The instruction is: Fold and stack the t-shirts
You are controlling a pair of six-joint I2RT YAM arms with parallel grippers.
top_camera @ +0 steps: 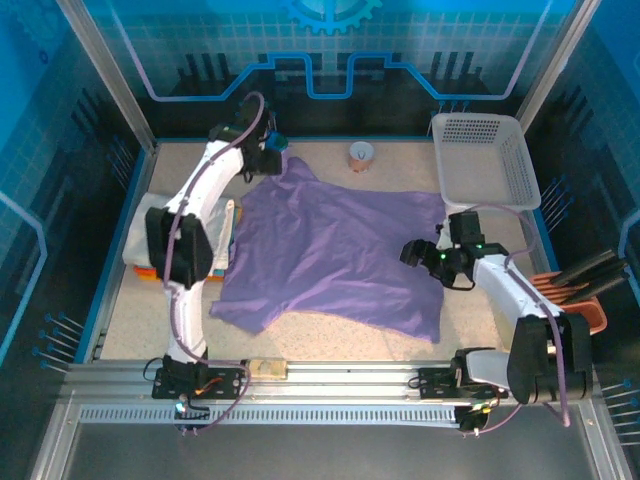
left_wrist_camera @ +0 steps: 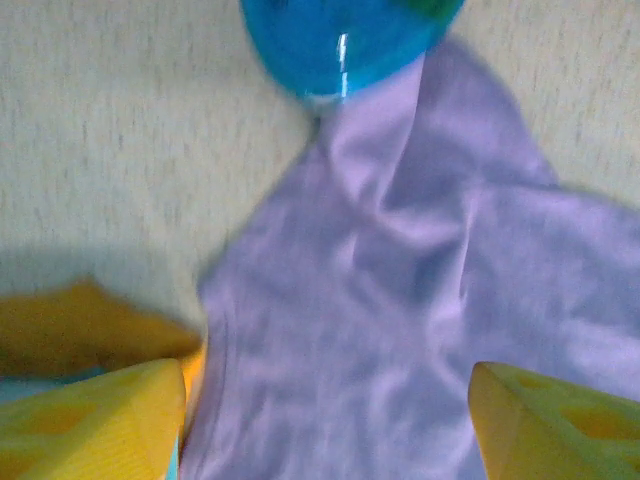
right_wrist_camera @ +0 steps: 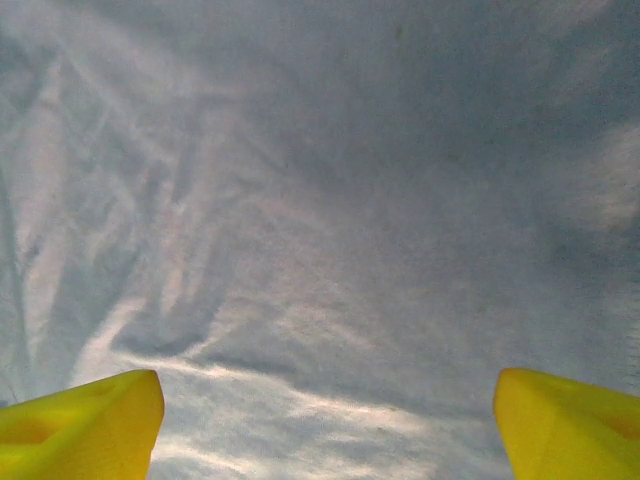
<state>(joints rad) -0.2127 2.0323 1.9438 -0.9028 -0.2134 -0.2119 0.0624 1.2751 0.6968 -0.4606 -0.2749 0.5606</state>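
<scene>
While the purple shirt (top_camera: 340, 250) lies spread out, a bit rumpled, over the middle of the worktop (top_camera: 330, 338), we see one arm at each of two edges. The left jaws sit at the shirt's far-left corner, close to the back wall. In the left wrist view the yellow fingers (left_wrist_camera: 90, 425) stand wide apart w/ the purple shirt (left_wrist_camera: 400, 300) rumpled btwn them and nothing gripped. That corner tapers to a point at a blue object.

The right jaws are over the shirt's right edge, pointing left. In the right wrist view their fingers (right_wrist_camera: 80, 425) are spread just as wide, w/ creased shirt fabric (right_wrist_camera: 320, 220) below and no hold on it.

Left of the purple shirt, partly under the left arm (top_camera: 185, 250), a folded white shirt (top_camera: 140, 232) sits on an orange shirt (top_camera: 147, 272), which we see as a thin edge. A white basket (top_camera: 520, 170) stands at the far-right corner, just beyond the purple shirt's far-right corner. A tape roll (top_camera: 361, 155) sits nr the back edge, just apart from the shirt.
</scene>
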